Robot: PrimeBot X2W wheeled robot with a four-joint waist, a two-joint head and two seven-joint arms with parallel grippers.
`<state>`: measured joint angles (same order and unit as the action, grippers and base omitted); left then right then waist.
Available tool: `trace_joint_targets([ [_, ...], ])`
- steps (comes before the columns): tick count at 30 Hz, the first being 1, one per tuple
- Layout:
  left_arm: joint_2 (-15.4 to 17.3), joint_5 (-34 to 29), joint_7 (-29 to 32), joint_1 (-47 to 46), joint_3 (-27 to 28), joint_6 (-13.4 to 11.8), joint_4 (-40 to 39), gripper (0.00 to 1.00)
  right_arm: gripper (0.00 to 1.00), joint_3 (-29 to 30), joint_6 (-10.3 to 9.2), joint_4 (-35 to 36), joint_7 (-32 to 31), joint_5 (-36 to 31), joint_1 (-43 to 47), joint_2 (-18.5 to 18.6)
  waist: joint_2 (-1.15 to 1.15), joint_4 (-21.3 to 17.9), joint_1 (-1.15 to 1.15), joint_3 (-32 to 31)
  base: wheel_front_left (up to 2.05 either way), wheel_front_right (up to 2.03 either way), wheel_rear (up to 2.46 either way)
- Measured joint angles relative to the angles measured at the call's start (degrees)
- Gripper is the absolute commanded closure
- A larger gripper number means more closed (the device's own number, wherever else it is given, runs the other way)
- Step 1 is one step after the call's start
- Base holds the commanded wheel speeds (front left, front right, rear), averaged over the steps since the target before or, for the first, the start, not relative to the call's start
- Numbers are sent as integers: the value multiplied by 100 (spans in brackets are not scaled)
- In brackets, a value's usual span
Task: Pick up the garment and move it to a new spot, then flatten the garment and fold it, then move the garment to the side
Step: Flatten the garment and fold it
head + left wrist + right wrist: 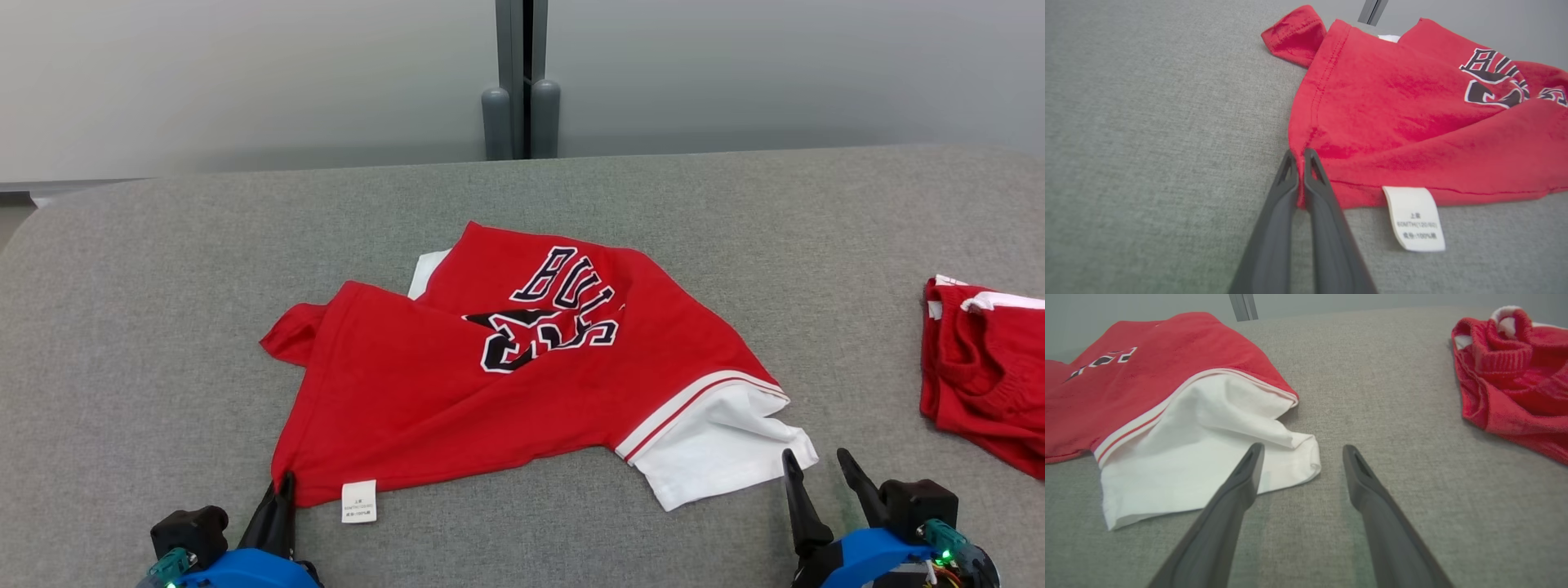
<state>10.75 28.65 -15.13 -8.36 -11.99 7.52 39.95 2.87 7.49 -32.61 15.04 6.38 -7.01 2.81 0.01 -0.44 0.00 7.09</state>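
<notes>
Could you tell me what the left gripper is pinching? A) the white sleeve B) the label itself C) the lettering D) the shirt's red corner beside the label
D: the left gripper is closed on a corner of the red shirt, next to the white label.

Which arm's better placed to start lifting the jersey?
Left. The left gripper is shut on the red hem corner of the jersey, beside the care tag. The right gripper is open at the white sleeve, gripping nothing.
</notes>
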Motion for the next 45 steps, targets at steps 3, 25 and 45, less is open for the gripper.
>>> trace_joint_targets([
  [3,30,3,0,-3,-56,0,-64,100,0,103,0,-299,0,-34,-177,-2,0,46,0,70,0,0,0],
  [25,114,100,1,-131,49,0,-740,100,100,-60,0,-130,8,481,-559,0,-1,53,0,-39,0,0,0],
  [45,1147,-196,408,-2739,401,1,-2186,100,100,349,0,2618,-401,838,-2856,0,-2,-147,-1,-616,0,0,0],
])
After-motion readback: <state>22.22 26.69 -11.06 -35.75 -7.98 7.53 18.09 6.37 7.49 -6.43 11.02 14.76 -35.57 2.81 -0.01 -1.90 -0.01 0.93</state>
